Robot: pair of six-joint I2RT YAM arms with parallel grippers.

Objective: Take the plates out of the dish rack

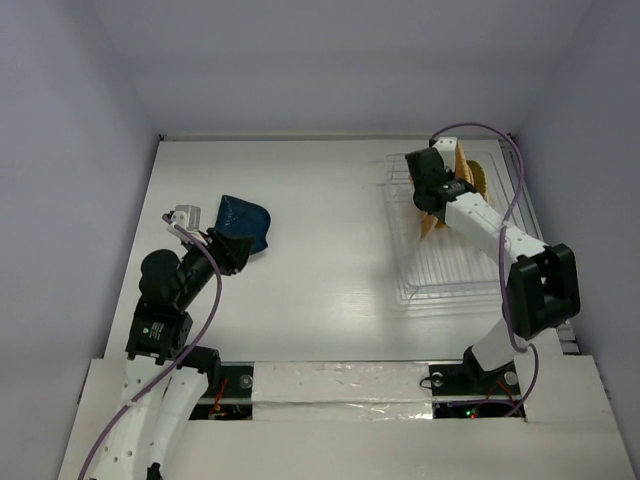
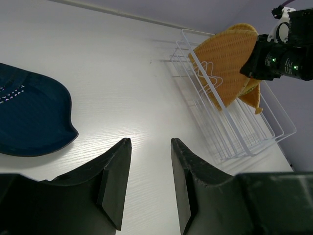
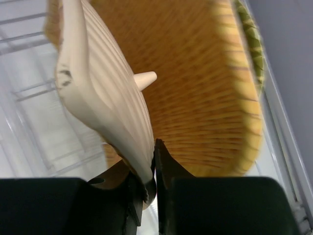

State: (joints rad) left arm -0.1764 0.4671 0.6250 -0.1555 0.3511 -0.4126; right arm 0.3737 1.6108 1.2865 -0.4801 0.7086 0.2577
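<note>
The dark blue plate (image 1: 245,222) lies flat on the table at the left, also in the left wrist view (image 2: 29,117). My left gripper (image 1: 228,250) (image 2: 150,142) is open and empty just right of it, above the table. The transparent dish rack (image 1: 440,280) (image 2: 244,132) stands at the right. Orange-yellow plates (image 1: 472,178) (image 2: 227,58) stand upright in its far end. My right gripper (image 1: 437,200) (image 3: 152,147) is shut on the rim of one orange plate, whose pale underside (image 3: 107,107) faces the camera. Another orange plate (image 3: 195,88) stands right behind it.
The white table (image 1: 320,200) runs between the blue plate and the rack. The rack's white wire dividers (image 2: 220,112) (image 3: 29,88) stand under and beside the held plate. Purple walls close the sides and back. A green-patterned rim (image 3: 249,44) shows behind the orange plates.
</note>
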